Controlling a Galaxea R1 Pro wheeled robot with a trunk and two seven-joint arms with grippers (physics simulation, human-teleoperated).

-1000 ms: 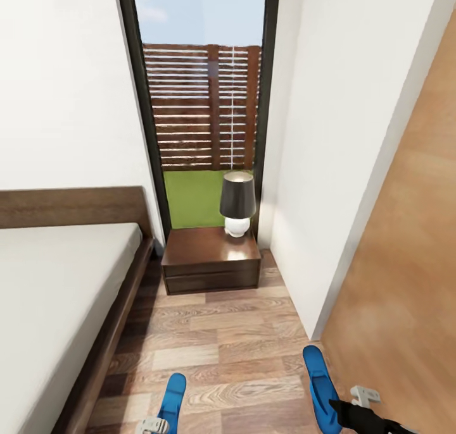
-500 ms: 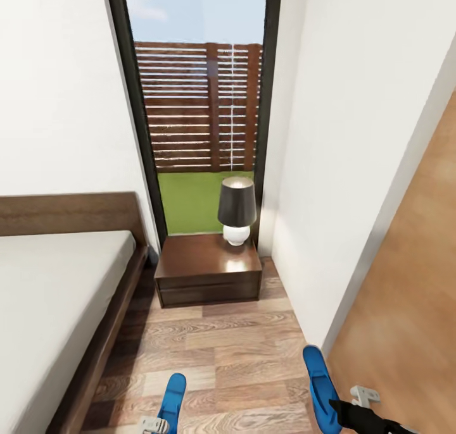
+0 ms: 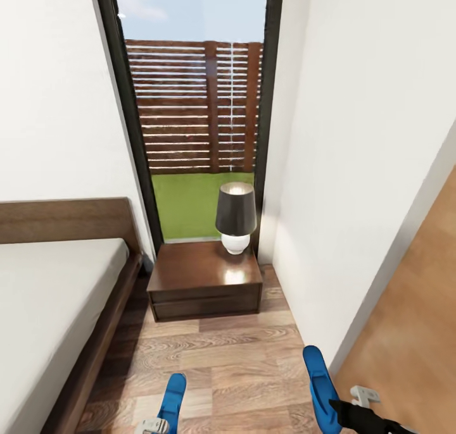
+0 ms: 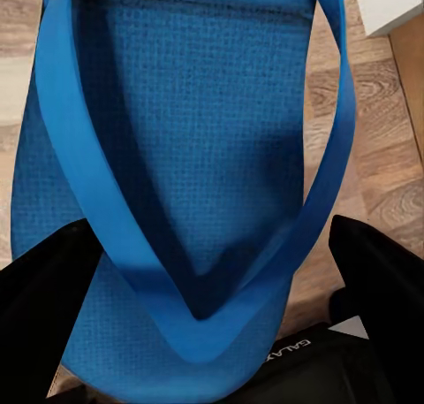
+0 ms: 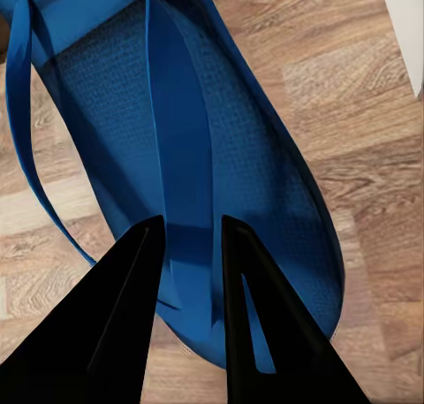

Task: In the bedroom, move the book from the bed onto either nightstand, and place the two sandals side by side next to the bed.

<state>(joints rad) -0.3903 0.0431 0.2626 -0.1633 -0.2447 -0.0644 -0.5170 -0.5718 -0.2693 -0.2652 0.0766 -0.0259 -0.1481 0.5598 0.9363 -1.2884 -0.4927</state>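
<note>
Both blue sandals are held above the wood floor at the lower edge of the head view. My left gripper [image 3: 152, 426] is shut on the left sandal [image 3: 172, 396]; its black fingers [image 4: 40, 311] flank that sandal's [image 4: 194, 156] toe end. My right gripper [image 3: 352, 411] is shut on the right sandal [image 3: 318, 383], and its fingers [image 5: 124, 324] pinch the strap of this sandal [image 5: 230, 156]. The bed [image 3: 44, 314] lies at left, with pale mattress and dark frame. The nightstand [image 3: 196, 285] stands ahead beside it. The book is out of view.
A dark-shaded lamp [image 3: 236, 216] with a white base stands on the nightstand's right rear corner. Behind is a tall dark-framed window [image 3: 196, 124]. A white wall [image 3: 354, 168] and a brown wooden door [image 3: 411, 333] close the right side, leaving a narrow strip of floor [image 3: 234, 358].
The whole head view has shifted: bed and nightstand sit further left and lower, so the camera has moved. Both sandals stay in the same grips.
</note>
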